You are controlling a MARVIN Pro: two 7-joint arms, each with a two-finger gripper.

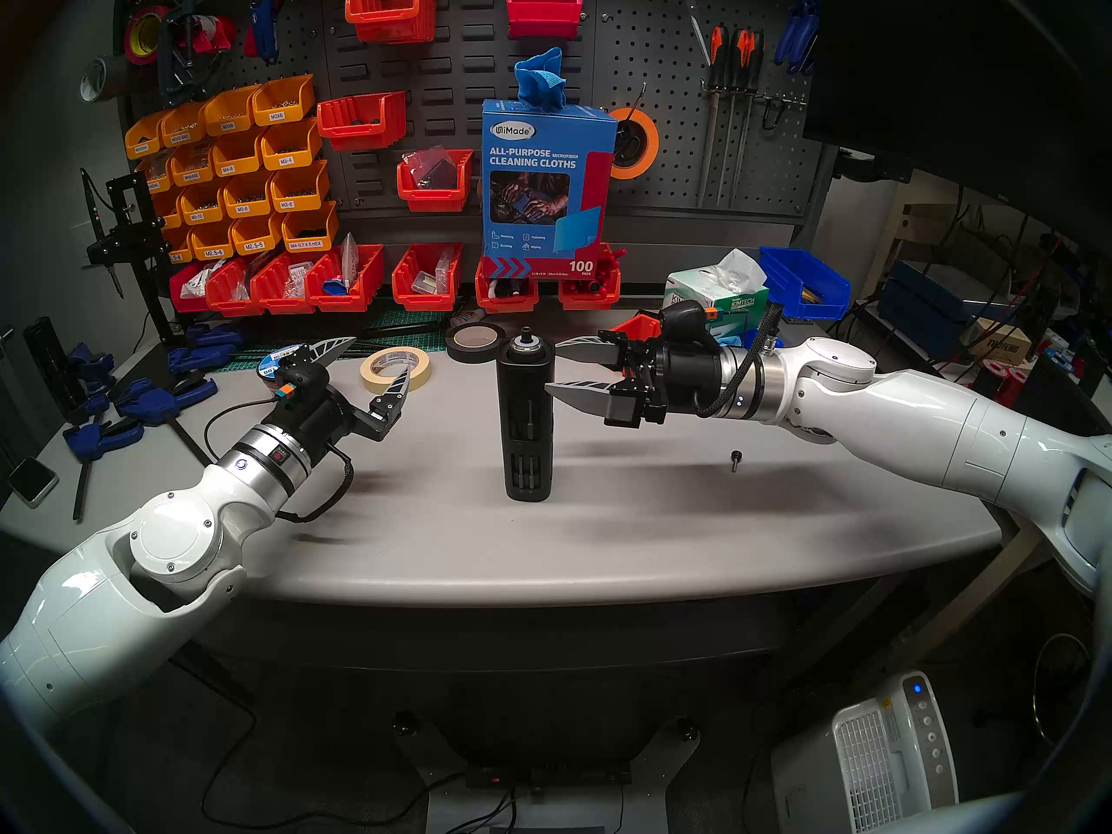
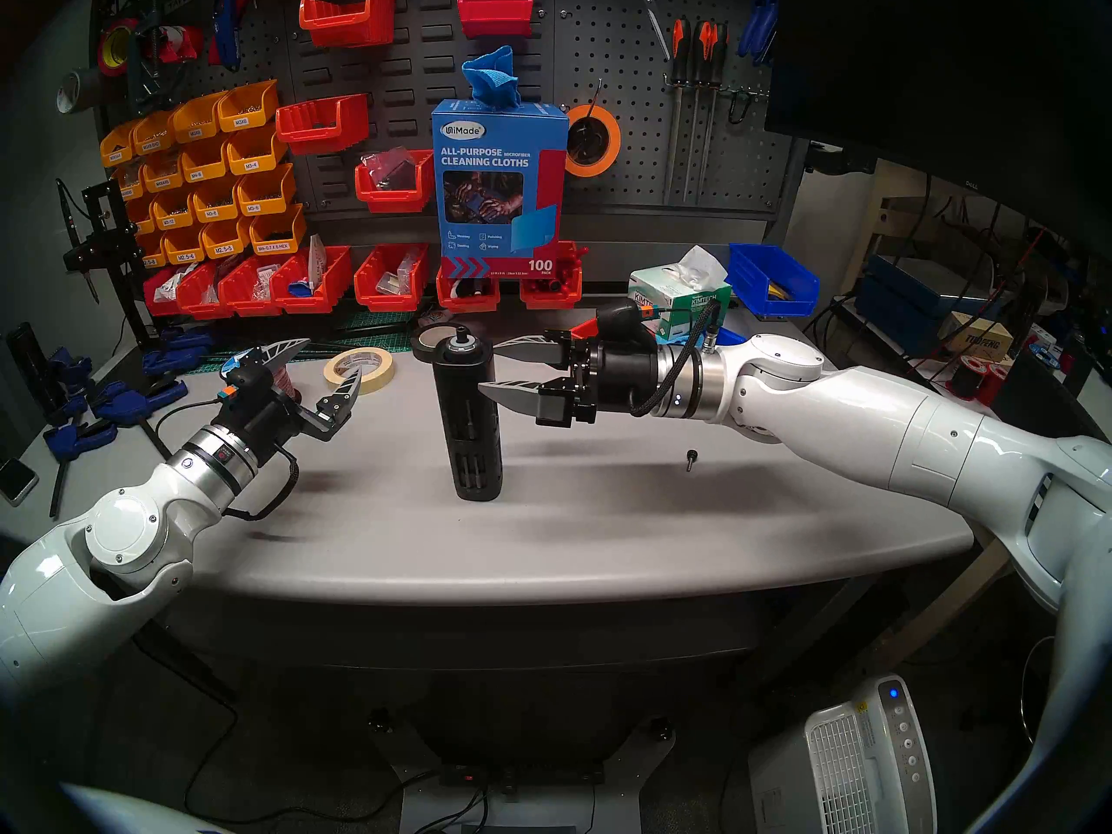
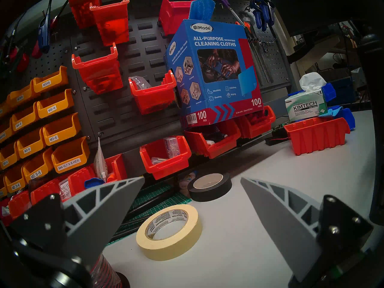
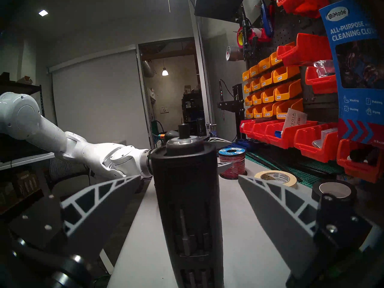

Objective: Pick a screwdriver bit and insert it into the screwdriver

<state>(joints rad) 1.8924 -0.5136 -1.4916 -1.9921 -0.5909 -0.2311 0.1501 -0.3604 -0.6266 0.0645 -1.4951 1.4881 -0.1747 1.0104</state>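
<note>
The screwdriver (image 1: 529, 417), a tall matte-black slotted cylinder with a small socket on top, stands upright mid-table; it also shows in the right head view (image 2: 469, 417) and close up in the right wrist view (image 4: 187, 198). No loose screwdriver bit shows; slim metal rods stand inside the screwdriver's slots (image 4: 183, 229). My right gripper (image 1: 552, 364) (image 2: 487, 366) (image 4: 189, 176) is open, its fingers level with the screwdriver's upper part, one on each side, with gaps. My left gripper (image 1: 385, 350) (image 2: 336, 354) (image 3: 192, 177) is open and empty, to the left above the table.
A masking tape roll (image 1: 394, 366) and a wire spool (image 1: 277, 366) lie by my left gripper. A black tape roll (image 1: 475, 339) sits behind the screwdriver. A short pin with a black knob (image 1: 735, 459) lies under my right arm. Blue clamps (image 1: 120, 393) crowd the left edge; bins (image 1: 427, 279) line the back.
</note>
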